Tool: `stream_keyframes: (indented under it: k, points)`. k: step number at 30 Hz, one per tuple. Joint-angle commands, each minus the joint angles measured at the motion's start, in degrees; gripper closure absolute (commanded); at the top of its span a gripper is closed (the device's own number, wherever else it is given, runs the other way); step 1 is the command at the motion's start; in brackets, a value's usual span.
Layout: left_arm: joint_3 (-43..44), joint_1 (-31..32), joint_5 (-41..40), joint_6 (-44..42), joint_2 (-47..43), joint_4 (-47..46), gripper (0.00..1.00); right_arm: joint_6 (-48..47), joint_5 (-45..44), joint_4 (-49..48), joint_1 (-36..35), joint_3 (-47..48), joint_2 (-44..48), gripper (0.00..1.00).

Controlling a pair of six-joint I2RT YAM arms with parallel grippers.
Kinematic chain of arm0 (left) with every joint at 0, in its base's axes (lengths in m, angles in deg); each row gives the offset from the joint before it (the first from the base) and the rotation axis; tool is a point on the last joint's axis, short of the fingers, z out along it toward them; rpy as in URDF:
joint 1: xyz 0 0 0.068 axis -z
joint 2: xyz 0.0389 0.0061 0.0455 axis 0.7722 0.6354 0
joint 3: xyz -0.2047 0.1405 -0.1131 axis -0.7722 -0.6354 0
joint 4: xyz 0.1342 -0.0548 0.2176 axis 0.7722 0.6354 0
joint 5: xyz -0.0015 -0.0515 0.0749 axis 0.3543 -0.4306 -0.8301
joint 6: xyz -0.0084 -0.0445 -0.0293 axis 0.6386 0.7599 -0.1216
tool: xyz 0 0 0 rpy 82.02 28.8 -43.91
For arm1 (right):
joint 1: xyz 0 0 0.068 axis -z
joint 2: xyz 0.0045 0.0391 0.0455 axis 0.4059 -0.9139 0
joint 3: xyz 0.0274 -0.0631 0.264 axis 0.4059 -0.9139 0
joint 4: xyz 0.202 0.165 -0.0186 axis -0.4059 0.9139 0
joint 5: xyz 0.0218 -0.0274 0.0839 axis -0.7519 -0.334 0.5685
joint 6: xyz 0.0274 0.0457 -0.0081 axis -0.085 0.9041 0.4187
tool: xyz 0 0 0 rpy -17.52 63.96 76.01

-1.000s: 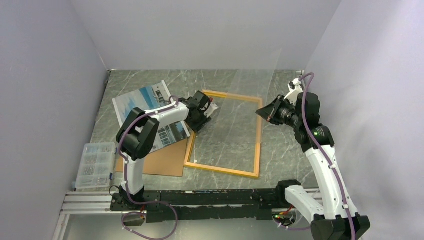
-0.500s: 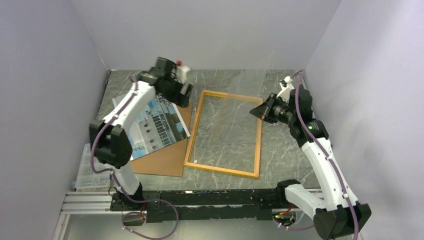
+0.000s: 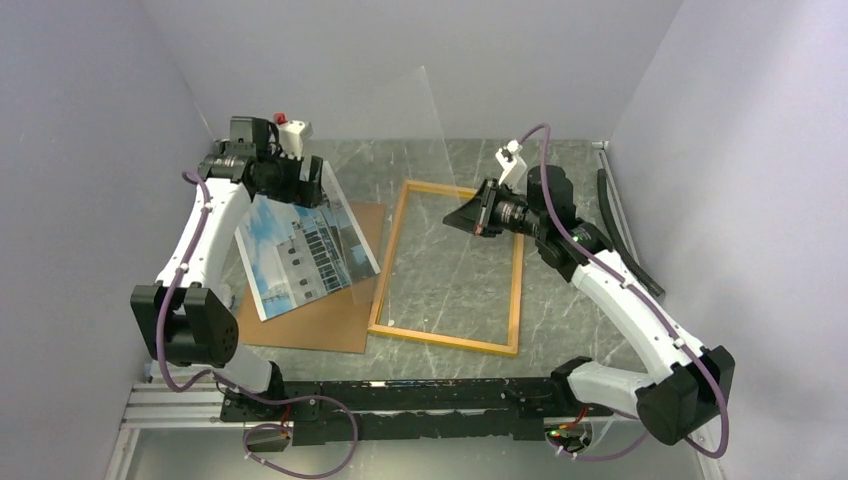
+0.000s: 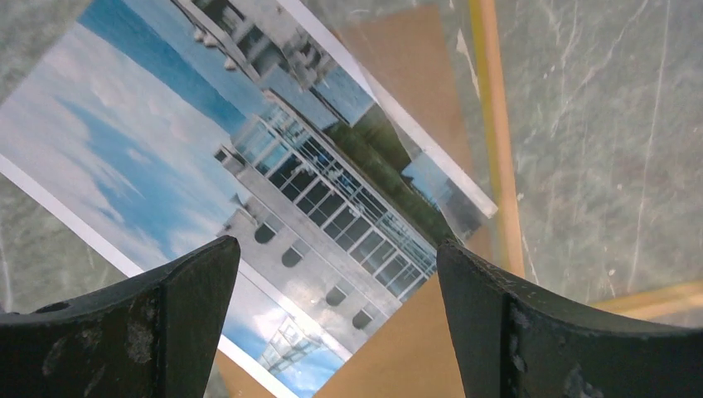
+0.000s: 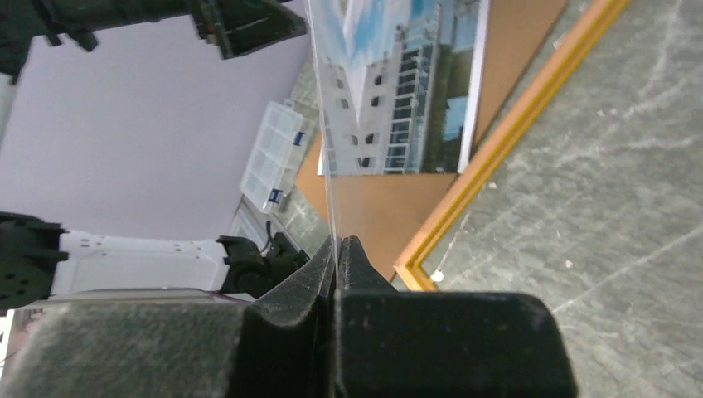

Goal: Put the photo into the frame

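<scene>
As the top view shows, my left gripper (image 3: 287,178) hangs with its jaws spread wide and nothing between them, above the 11 o'clock end of the photo (image 3: 300,255). The photo lies face up, partly on the brown backing board (image 3: 335,322), with its long axis running from 11 to 5 o'clock. The frame (image 3: 446,342) lies flat at 3 o'clock of the photo, its long axis roughly 12 to 6. Only bare table (image 3: 560,310) shows inside its rails. My right gripper (image 3: 470,216) is over the frame's far end, clamped on the right-hand edge of the clear pane (image 3: 436,130), which stands upright. My left arm is the nearer one to the photo.

In the left wrist view, the photo (image 4: 157,141) fills the space below my parted fingers (image 4: 170,311). The frame rail (image 4: 496,141) runs at 2 o'clock, and the backing board (image 4: 398,352) shows under the photo's near edge.

In the right wrist view, my right gripper (image 5: 335,245) is pinched closed on the clear pane (image 5: 322,157), seen edge-on. A clear compartment box (image 5: 269,166) stands beyond the backing board (image 5: 373,207). Its contents are too small to tell.

Judgement: the coming move requires handling the clear pane before the photo.
</scene>
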Motion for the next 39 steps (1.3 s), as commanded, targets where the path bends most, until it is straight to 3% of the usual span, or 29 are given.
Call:
stream_keyframes:
  k: [1, 6, 10, 39]
  points:
    - [-4.2, 0.0, 1.8, -1.1, -1.2, -0.9, 0.06, 2.0, 1.8, -10.3, 2.4, -9.3, 0.8, 1.0]
    - [-7.3, 0.0, 2.6, -1.7, 1.2, -1.1, 0.08, 2.4, 3.0, -16.3, 8.2, -21.3, 1.7, 1.0]
    - [-8.8, 0.4, 2.6, -1.7, 2.1, -1.9, 0.09, 0.5, 2.4, -15.2, 10.7, -26.2, 4.1, 1.0]
    - [-7.7, 12.2, -3.6, -2.4, 13.1, -2.2, 0.14, 0.0, -4.3, -12.9, 17.2, -39.6, 12.5, 1.0]
